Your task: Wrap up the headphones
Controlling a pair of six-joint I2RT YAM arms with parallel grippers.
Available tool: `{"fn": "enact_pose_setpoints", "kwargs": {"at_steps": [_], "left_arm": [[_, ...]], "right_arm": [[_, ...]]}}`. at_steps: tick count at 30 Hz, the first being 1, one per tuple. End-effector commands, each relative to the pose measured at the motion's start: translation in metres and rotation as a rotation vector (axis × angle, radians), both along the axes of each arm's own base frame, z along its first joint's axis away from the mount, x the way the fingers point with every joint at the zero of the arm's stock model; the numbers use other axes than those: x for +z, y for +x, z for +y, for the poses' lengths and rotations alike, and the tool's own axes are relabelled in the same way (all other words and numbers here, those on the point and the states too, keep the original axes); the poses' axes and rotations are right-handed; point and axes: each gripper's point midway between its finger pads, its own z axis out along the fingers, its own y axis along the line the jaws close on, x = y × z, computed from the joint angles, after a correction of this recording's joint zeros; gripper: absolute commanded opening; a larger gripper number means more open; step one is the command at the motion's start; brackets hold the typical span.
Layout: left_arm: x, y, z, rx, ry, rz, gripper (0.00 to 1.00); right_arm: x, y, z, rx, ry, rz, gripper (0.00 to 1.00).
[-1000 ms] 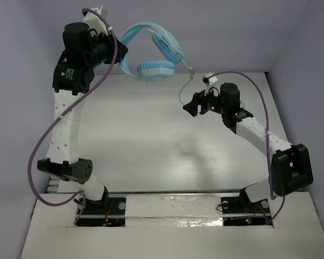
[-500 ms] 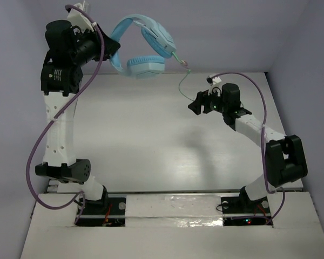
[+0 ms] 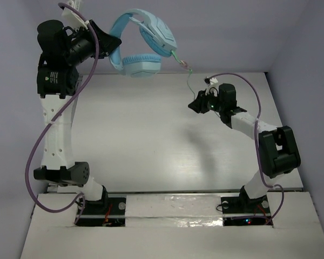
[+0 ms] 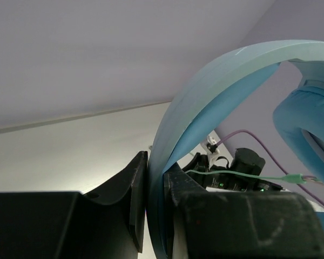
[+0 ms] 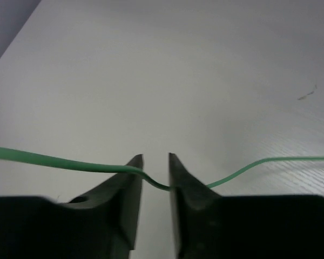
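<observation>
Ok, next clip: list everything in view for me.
headphones: one pair, light blue, held in the air at the far left
cable: one, thin green, hanging from the headphones to the right gripper
table: one, white, under both arms
walls: pale lilac, behind and beside the table
arm cables: two, purple, one looping along each arm
left arm: white and black, raised high
right arm: white and black, lower, reaching in
left gripper: black, shut on the headband
right gripper: black, fingers slightly apart, the cable crossing the gap
</observation>
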Motion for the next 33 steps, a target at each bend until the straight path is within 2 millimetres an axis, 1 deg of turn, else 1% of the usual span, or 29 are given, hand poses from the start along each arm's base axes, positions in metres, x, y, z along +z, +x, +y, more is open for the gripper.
{"fn": "enact_pose_setpoints", "kwargs": {"at_steps": [1,2,3,4,5,6,7,8,9,10,11,12,13,14,15,16,17,18,19,21,22,24,25,26,27,29,30,31,33], "left_arm": [[0.041,-0.026,-0.004,-0.038,-0.091,-0.122,0.0],[0.036,-0.024,-0.004,-0.028,-0.129,-0.097,0.0],[0.043,-0.021,-0.003,-0.023,-0.157,-0.137,0.0],[0.021,-0.015,-0.002,-0.011,-0.185,-0.088,0.0],[0.014,-0.009,0.001,0.018,-0.215,-0.075,0.0],[0.019,-0.007,0.001,0.024,-0.277,-0.093,0.0],[-0.006,0.003,0.003,0.045,-0.307,-0.041,0.0],[-0.013,0.011,0.008,0.087,-0.343,-0.029,0.0],[-0.014,0.016,0.011,0.103,-0.394,-0.029,0.0],[-0.036,0.025,0.016,0.148,-0.409,0.01,0.0],[-0.044,0.035,0.03,0.241,-0.431,0.012,0.0],[-0.061,0.044,0.043,0.327,-0.475,0.025,0.0],[-0.069,0.044,0.042,0.327,-0.494,0.039,0.0],[-0.08,0.05,0.054,0.396,-0.53,0.047,0.0],[-0.08,0.05,0.056,0.398,-0.575,0.019,0.0],[-0.107,0.05,0.058,0.424,-0.627,0.075,0.0],[-0.116,0.051,0.062,0.464,-0.653,0.073,0.0],[-0.121,0.05,0.054,0.465,-0.669,0.075,0.0],[-0.139,0.049,0.053,0.491,-0.668,0.102,0.0],[-0.153,0.05,0.057,0.572,-0.671,0.097,0.0],[-0.164,0.048,0.045,0.569,-0.659,0.116,0.0],[-0.174,0.048,0.04,0.627,-0.611,0.098,0.0],[-0.181,0.049,0.023,0.62,-0.578,0.106,0.0],[-0.186,0.051,0.025,0.672,-0.549,0.098,0.0],[-0.193,0.053,0.022,0.688,-0.503,0.099,0.0],[-0.209,0.06,0.012,0.696,-0.461,0.124,0.0],[-0.213,0.062,0.008,0.698,-0.431,0.122,0.0],[-0.22,0.067,0.004,0.7,-0.404,0.129,0.0],[-0.224,0.068,-0.01,0.679,-0.363,0.134,0.0]], "right_arm": [[0.033,0.012,0.012,0.026,0.095,-0.066,0.25],[0.028,0.003,0.022,0.061,0.115,-0.044,0.19],[0.033,0.0,0.028,0.064,0.129,-0.065,0.16],[0.035,-0.008,0.046,0.086,0.146,-0.052,0.13],[0.033,-0.015,0.052,0.075,0.143,-0.048,0.09],[0.035,-0.022,0.057,0.062,0.139,-0.045,0.06],[0.036,-0.027,0.064,0.046,0.146,-0.027,0.03],[0.03,-0.042,0.08,0.065,0.128,0.004,0.03],[0.032,-0.047,0.085,0.053,0.117,0.013,0.01],[0.03,-0.053,0.089,0.032,0.114,0.039,0.0],[0.025,-0.057,0.091,0.01,0.096,0.058,0.0],[0.018,-0.072,0.097,0.013,0.085,0.107,0.0],[0.012,-0.076,0.099,-0.003,0.072,0.136,0.0],[0.005,-0.08,0.1,-0.024,0.047,0.16,0.0],[-0.004,-0.093,0.107,-0.011,0.013,0.189,0.0],[-0.008,-0.097,0.109,-0.022,-0.006,0.202,0.0],[-0.011,-0.098,0.112,-0.033,-0.028,0.207,0.0],[-0.016,-0.102,0.111,-0.045,-0.063,0.224,0.0],[-0.017,-0.107,0.117,-0.038,-0.077,0.225,0.0],[-0.024,-0.111,0.119,-0.056,-0.154,0.249,0.0],[-0.023,-0.121,0.129,-0.026,-0.177,0.242,0.0],[-0.016,-0.132,0.141,0.006,-0.216,0.241,0.0],[-0.012,-0.14,0.147,0.036,-0.234,0.228,0.0],[-0.005,-0.161,0.161,0.09,-0.247,0.213,0.0],[0.011,-0.17,0.165,0.112,-0.249,0.196,0.0],[0.025,-0.196,0.176,0.183,-0.264,0.168,0.0],[0.03,-0.205,0.174,0.199,-0.279,0.172,0.0],[0.047,-0.208,0.175,0.214,-0.265,0.145,0.0],[0.057,-0.212,0.171,0.226,-0.269,0.136,0.0]]}}
